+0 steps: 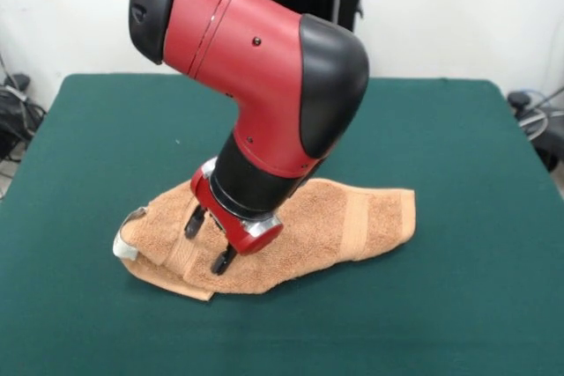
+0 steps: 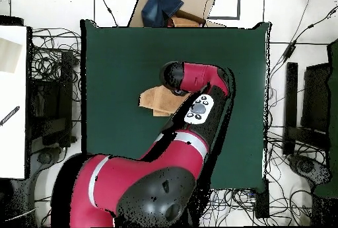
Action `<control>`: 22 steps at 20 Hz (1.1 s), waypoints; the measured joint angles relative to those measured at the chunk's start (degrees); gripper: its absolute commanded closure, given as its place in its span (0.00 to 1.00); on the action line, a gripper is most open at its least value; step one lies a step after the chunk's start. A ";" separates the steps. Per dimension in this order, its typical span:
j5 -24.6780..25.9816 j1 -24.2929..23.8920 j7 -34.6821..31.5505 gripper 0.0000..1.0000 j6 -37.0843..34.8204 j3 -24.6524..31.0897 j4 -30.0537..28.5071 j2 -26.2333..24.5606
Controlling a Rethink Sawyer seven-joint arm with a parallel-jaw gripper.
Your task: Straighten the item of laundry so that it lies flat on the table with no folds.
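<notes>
Dark green felt covers the large rectangular table (image 1: pixel 458 173), white wall behind. Front view shows the orange-tan terry towel (image 1: pixel 352 222) lying rumpled toward the near edge, left end folded over, white loop tag (image 1: pixel 126 244) at that end. Just above it the red-and-black arm's gripper (image 1: pixel 208 239) hangs with fingers spread. Overhead, the arm hides most of the towel; cardboard boxes (image 2: pixel 188 4) sit beyond the far edge.

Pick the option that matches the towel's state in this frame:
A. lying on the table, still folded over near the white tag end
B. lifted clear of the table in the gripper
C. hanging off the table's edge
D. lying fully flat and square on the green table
A. In the front view the towel rests on the table, with layers doubled over near the white tag, under the open gripper.
</notes>
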State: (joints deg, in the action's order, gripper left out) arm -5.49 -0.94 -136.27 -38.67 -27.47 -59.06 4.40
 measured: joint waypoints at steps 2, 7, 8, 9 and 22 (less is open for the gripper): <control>0.00 0.00 0.00 0.00 0.00 -0.11 0.03 0.00; 0.00 0.00 0.00 0.00 0.00 -0.18 0.10 -0.06; 0.00 0.00 0.00 0.00 0.00 -0.19 0.12 -0.08; 0.01 0.00 0.00 0.00 -0.01 -0.19 0.15 -0.10; 0.00 -0.75 -0.01 0.00 -0.01 -0.39 -0.42 0.64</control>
State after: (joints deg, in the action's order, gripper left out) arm -5.49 -1.69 -136.29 -38.68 -27.86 -59.47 5.05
